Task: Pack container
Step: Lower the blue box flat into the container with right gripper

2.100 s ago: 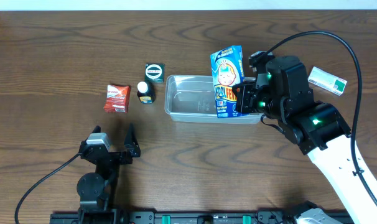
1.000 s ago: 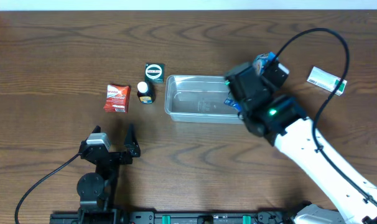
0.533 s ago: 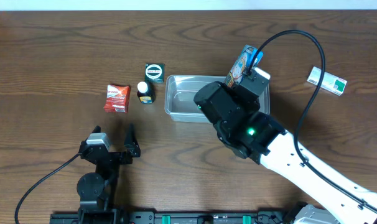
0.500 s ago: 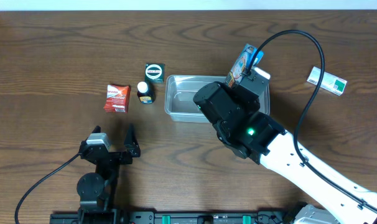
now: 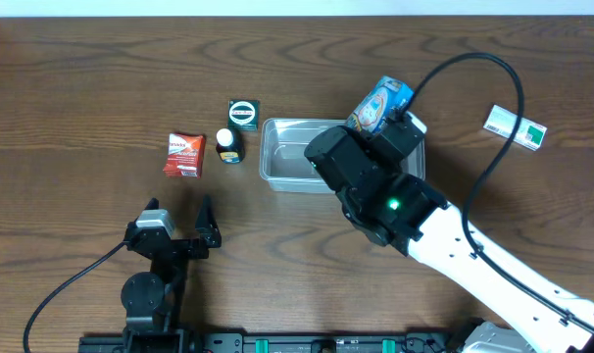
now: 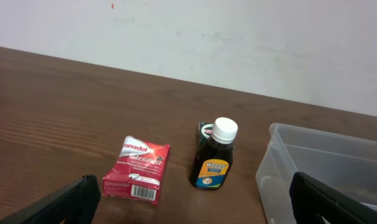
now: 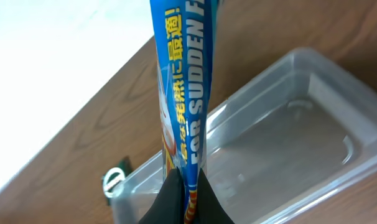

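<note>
The left gripper (image 5: 177, 218) sits at the lower left of the overhead view, its fingers spread wide and holding nothing. Right of centre, the right gripper (image 7: 183, 194) is pinched closed on one edge of a blue packet (image 5: 379, 104), held tilted above the right end of the container (image 5: 282, 162), just above mid-frame. Left of the container are a small bottle (image 5: 227, 145), a red box (image 5: 183, 155) and a dark green box (image 5: 243, 114). A white-and-green box (image 5: 516, 126) lies at the upper right.
</note>
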Action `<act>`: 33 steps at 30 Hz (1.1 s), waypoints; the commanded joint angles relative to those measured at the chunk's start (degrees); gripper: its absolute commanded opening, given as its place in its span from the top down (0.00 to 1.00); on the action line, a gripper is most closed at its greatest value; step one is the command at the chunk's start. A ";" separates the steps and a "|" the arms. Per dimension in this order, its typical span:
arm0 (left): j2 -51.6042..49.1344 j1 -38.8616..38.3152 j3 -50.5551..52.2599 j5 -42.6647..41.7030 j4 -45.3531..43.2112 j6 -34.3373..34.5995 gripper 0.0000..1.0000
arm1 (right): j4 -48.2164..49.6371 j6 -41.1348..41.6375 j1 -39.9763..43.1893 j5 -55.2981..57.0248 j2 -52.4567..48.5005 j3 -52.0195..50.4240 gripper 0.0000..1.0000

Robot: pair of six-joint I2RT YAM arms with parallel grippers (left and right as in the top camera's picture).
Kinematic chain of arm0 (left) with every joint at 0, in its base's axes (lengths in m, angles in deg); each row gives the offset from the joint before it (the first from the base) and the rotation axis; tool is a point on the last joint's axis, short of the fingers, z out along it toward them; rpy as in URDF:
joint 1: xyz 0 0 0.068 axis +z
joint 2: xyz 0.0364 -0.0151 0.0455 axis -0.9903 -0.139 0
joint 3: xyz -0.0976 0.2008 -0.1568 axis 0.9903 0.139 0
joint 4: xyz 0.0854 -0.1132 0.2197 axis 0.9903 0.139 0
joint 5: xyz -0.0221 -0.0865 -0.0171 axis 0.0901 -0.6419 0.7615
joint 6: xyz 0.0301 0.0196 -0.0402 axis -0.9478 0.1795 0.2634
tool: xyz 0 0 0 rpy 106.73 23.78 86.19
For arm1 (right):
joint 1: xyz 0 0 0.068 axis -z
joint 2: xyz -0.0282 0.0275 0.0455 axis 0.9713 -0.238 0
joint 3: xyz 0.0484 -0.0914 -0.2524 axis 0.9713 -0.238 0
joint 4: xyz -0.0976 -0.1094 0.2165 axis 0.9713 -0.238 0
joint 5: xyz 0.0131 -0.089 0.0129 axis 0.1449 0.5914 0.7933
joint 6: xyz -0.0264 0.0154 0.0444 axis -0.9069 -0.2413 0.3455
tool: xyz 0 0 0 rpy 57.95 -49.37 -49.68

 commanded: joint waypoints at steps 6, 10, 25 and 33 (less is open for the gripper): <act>0.35 0.26 0.87 -1.05 2.08 -0.96 0.02 | 0.13 11.61 1.46 -1.84 -1.95 0.90 0.99; 0.35 0.26 0.87 -1.05 2.08 -0.98 0.02 | -0.24 13.44 3.43 -3.08 -4.76 0.90 0.99; 0.35 0.26 0.87 -1.05 2.08 -0.98 0.02 | -4.81 20.28 9.38 -13.79 -7.87 0.90 0.99; 0.35 0.26 0.87 -1.05 2.08 -0.98 0.02 | -7.80 23.32 9.38 -15.93 -7.96 0.90 0.99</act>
